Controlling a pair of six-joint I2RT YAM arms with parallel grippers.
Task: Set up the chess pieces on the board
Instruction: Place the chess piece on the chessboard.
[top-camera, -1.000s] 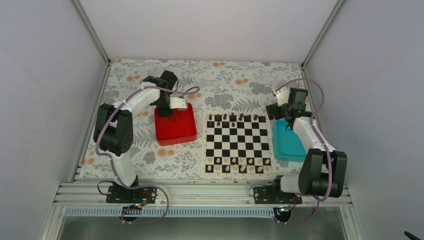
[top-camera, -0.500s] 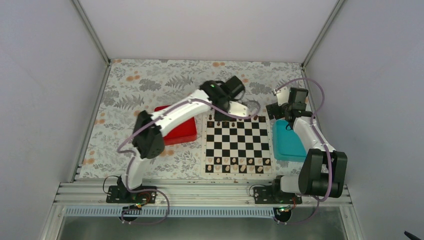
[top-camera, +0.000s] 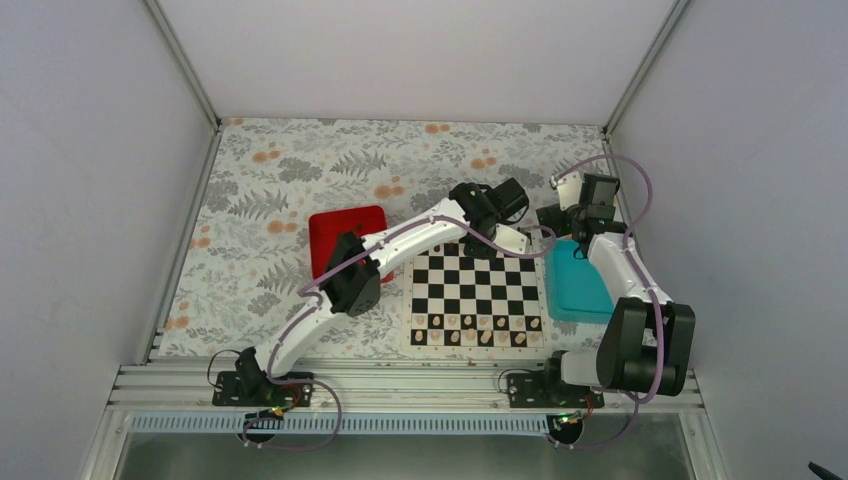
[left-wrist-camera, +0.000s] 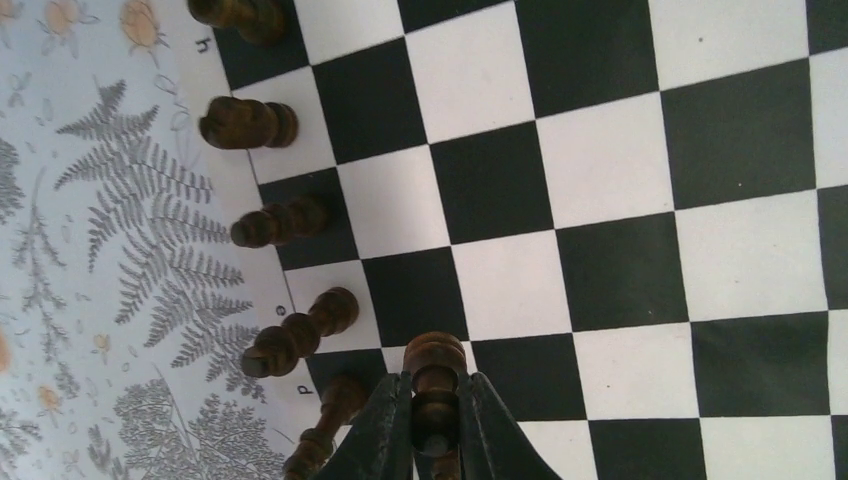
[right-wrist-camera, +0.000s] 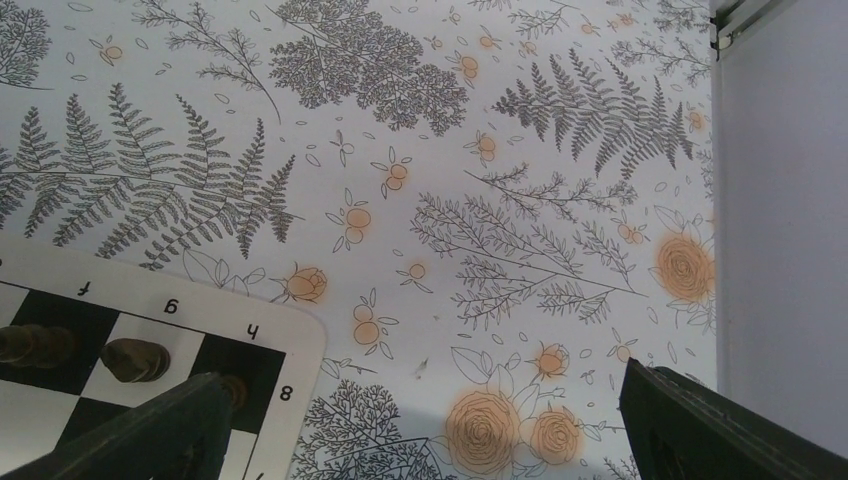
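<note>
The black and white board (top-camera: 477, 290) lies between the arms. My left gripper (top-camera: 492, 236) reaches over its far edge. In the left wrist view the left gripper (left-wrist-camera: 437, 388) is shut on a dark brown chess piece (left-wrist-camera: 435, 362), hanging above the squares beside the back row. Several dark pieces (left-wrist-camera: 247, 122) stand along that edge, one (left-wrist-camera: 300, 335) close to the held piece. My right gripper (top-camera: 556, 216) hovers past the board's far right corner (right-wrist-camera: 290, 345). The right gripper (right-wrist-camera: 430, 425) is open and empty over the floral cloth. Three dark pieces (right-wrist-camera: 135, 360) show on that corner's squares.
A red tray (top-camera: 340, 232) sits left of the board, partly under the left arm. A teal tray (top-camera: 578, 288) lies right of the board beneath the right arm. Pale tan pieces (top-camera: 477, 336) fill the board's near rows. White walls enclose the table.
The left arm swung right from over the red tray to the board's far edge, staying shut on a dark piece. The right arm barely shifted.
</note>
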